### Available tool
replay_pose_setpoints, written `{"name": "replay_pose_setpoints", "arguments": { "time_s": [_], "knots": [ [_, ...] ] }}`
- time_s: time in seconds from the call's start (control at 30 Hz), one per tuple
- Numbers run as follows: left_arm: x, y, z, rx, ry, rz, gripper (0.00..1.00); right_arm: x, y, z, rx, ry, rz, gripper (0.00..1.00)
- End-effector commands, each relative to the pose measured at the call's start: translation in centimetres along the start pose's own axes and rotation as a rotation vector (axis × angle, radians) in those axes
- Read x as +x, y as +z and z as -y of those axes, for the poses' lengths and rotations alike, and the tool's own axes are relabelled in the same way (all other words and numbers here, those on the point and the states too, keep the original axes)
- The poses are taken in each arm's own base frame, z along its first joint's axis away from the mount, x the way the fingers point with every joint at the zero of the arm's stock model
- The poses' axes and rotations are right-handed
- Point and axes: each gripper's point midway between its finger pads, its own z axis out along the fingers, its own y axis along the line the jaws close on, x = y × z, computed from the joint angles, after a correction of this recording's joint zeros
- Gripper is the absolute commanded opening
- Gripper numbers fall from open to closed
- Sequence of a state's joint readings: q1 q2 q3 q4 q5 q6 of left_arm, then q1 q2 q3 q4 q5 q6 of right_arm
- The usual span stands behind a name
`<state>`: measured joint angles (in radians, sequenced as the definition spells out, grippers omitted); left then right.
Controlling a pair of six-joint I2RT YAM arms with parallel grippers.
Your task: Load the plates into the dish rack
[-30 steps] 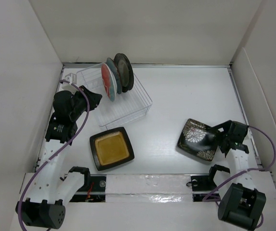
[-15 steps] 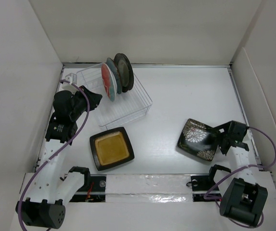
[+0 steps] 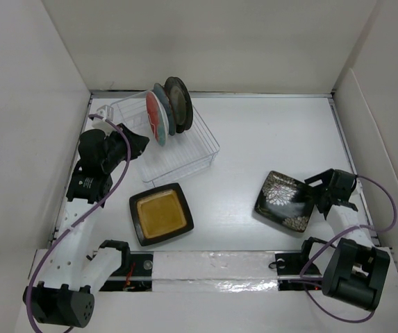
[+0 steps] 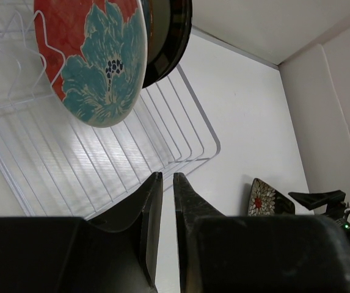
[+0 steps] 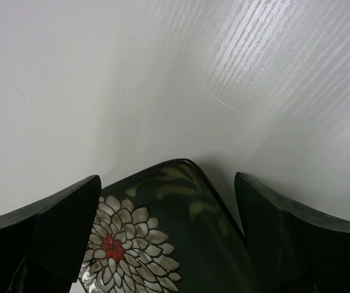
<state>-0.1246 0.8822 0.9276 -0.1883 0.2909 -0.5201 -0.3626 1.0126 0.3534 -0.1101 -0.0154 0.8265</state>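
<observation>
**Right gripper (image 3: 318, 195) spread wide at the edge of the black floral plate (image 3: 282, 199)**

We see our right fingers (image 5: 46, 227) open on either side of the plate's right-hand corner, with no contact on either side and nothing clamped. The plate lies on the table (image 3: 261, 139), near and to the right, well apart from the dish rack (image 3: 188, 154) at the far left. We cannot tell whether the near edge is lifted off the surface.

We judge this plate to be stiff, glazed ceramic. That makes it fairly heavy for a two-finger pinch, slick under the pads, and likely to chip or break if it drops. A bite on the rim well past the corner would hold better than a grip on the very tip, where the plate could pivot and swing.

Our left gripper (image 4: 162, 204) hangs by the rack's left side with its fingers almost together and nothing between them. The rack already holds a red-patterned plate (image 4: 92, 58) on edge, with darker round plates (image 3: 178, 103) behind it. The brown amber-centred plate (image 3: 161, 214) lies flat near the left, between the rack and our bases.
</observation>
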Motion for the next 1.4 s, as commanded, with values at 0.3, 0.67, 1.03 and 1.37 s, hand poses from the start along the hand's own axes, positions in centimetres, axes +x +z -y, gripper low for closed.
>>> {"name": "replay_pose_setpoints", "arguments": {
  "time_s": [0.3,0.67,1.03,1.37],
  "knots": [
    [-1.8,-0.4,1.7,0.053,0.024,0.049,0.10,4.9,-2.4,-0.3,-0.098,-0.077,-0.218,0.79],
    [-2.0,-0.3,1.5,0.056,0.012,0.053,0.10,7.3,-3.3,0.2,-0.122,-0.080,-0.270,0.49],
    [-1.7,0.1,1.1,0.068,0.001,0.047,0.10,3.3,-0.9,-3.9,-0.229,-0.029,-0.112,0.00],
    [-1.2,0.5,0.7,0.063,-0.001,0.034,0.10,-2.2,2.7,-7.2,-0.218,-0.139,0.070,0.00]
  ]
}}
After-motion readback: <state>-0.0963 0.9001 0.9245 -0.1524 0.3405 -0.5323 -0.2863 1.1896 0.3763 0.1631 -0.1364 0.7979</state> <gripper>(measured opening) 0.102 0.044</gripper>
